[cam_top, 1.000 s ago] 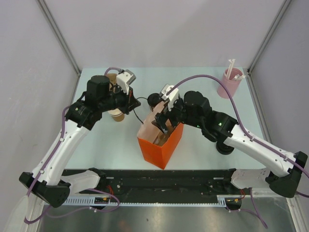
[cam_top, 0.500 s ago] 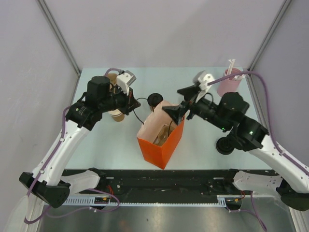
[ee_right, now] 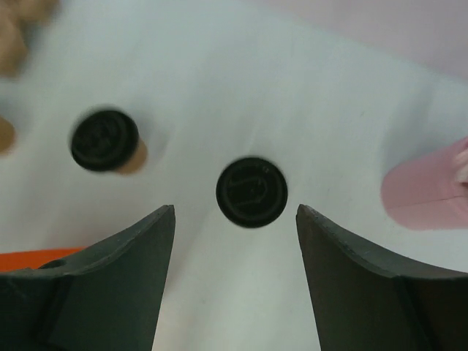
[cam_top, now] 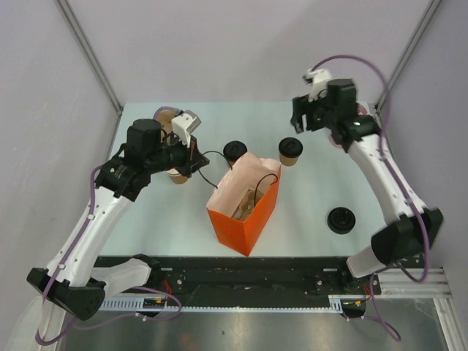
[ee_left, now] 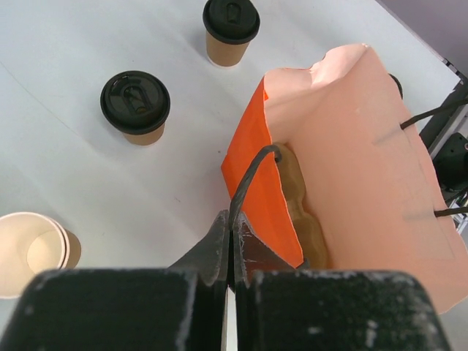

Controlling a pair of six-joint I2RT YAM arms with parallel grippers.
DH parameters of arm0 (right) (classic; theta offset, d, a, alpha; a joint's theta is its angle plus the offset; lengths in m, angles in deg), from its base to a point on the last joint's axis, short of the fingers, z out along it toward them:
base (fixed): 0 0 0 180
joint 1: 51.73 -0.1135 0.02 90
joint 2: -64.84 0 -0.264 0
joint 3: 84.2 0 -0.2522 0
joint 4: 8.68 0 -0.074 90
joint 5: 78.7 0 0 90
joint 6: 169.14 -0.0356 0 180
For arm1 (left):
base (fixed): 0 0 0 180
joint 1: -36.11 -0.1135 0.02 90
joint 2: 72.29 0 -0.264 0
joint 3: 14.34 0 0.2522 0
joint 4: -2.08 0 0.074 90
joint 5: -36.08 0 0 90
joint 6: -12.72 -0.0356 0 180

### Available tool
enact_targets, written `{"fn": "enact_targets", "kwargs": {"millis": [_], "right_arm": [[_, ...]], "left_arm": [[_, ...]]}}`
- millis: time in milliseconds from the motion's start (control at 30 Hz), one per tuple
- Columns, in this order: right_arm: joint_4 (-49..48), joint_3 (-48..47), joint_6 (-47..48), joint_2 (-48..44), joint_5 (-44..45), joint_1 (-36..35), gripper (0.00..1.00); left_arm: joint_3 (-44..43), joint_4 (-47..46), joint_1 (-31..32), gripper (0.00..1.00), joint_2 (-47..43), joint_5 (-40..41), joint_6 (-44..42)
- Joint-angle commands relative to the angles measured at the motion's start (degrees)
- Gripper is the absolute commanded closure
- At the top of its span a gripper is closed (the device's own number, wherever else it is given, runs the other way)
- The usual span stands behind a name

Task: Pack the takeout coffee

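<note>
Two tan paper coffee cups with black lids stand behind the orange bag: the left cup and the right cup. Both show in the left wrist view, the left cup and the right cup. My left gripper is shut on the bag's black cord handle and holds the bag open. My right gripper is open and empty, high above the right cup, with the left cup further left.
A brown pulp tray lies inside the bag. Empty paper cups stand at the left, under my left arm. A pink cylinder is at the back right. A loose black lid lies at the right front.
My right arm has pulled out of the bag's mouth and swung up to the back right, uncovering the right cup. My left gripper has kept hold of the handle.
</note>
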Motion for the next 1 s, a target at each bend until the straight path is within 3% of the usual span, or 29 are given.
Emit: {"fn": "enact_targets", "kwargs": {"millis": [0, 200, 433, 767, 967], "right_arm": [[5.5, 1.1, 12.2, 9.9, -4.5, -2.6, 0.29], [7.7, -5.5, 20.9, 20.9, -7.1, -1.6, 0.37], [11.6, -7.2, 26.9, 26.9, -6.2, -3.4, 0.36], [13.7, -10.4, 29.8, 31.7, -1.8, -4.9, 0.41], [13.6, -10.2, 29.6, 33.1, -0.3, -4.8, 0.55]], "left_arm": [[0.8, -0.3, -1.4, 0.99, -1.1, -3.9, -0.8], [0.0, -0.3, -1.9, 1.0, -0.4, -5.5, -0.6], [-1.0, -0.3, -1.9, 1.0, 0.8, -5.9, -0.3], [-1.8, -0.3, -1.9, 1.0, 1.5, -5.9, -0.4], [-1.8, -0.2, -1.9, 1.0, 1.7, -6.3, -0.3]]}}
